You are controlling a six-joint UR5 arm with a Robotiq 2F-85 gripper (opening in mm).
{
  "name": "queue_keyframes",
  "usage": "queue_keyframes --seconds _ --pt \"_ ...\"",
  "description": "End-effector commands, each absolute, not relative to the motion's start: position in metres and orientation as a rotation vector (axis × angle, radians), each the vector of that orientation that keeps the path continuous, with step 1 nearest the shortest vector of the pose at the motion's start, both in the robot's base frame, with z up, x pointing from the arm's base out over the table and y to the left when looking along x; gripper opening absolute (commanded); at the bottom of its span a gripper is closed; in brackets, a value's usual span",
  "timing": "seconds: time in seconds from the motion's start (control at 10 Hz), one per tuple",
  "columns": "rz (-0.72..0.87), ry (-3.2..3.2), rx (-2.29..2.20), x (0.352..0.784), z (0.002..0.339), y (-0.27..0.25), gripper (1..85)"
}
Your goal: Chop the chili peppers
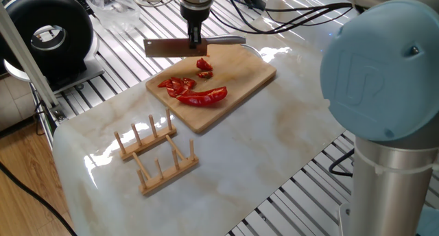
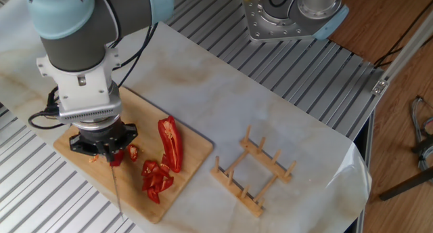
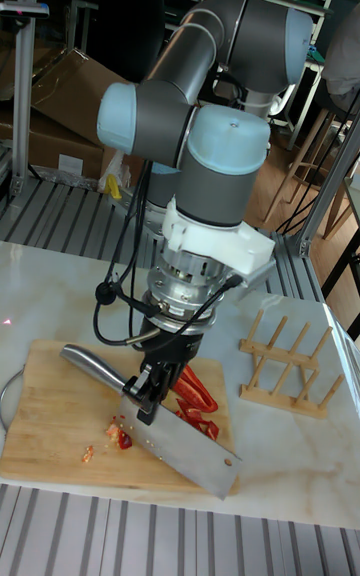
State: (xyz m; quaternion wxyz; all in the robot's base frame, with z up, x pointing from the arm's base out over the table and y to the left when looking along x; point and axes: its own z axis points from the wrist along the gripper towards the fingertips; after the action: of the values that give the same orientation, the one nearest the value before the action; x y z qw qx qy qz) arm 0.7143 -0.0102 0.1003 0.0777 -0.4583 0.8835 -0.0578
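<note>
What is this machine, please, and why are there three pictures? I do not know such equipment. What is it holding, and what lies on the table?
The machine is a robot arm with a two-finger gripper at its end. Three cameras photograph the same moment: two fixed views look down on the table from opposite sides, and the tall view looks down at the arm from above the table's edge. The gripper is closed on the handle end of a cleaver's blade, held above a wooden cutting board. On the board lie the chili peppers: one long red half, a heap of cut pieces beside it, and a few small bits near the blade. Beside the board, on the marble-patterned table, stands an empty wooden rack with upright pegs.
</note>
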Motion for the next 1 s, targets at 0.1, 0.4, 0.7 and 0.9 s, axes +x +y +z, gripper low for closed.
queue_keyframes --seconds 0.1,0.4,0.7,0.9 --pt "-0.248 2.675 -1.216 0.733 0.102 -0.021 1.3" --pt "-0.167 2.709 -1.16 0.732 0.091 -0.009 1.3" --pt "-0.076 2.755 -1.165 0.718 0.081 0.001 1.3" --pt "-0.008 2.755 -1.139 0.716 0.083 0.013 1.3"
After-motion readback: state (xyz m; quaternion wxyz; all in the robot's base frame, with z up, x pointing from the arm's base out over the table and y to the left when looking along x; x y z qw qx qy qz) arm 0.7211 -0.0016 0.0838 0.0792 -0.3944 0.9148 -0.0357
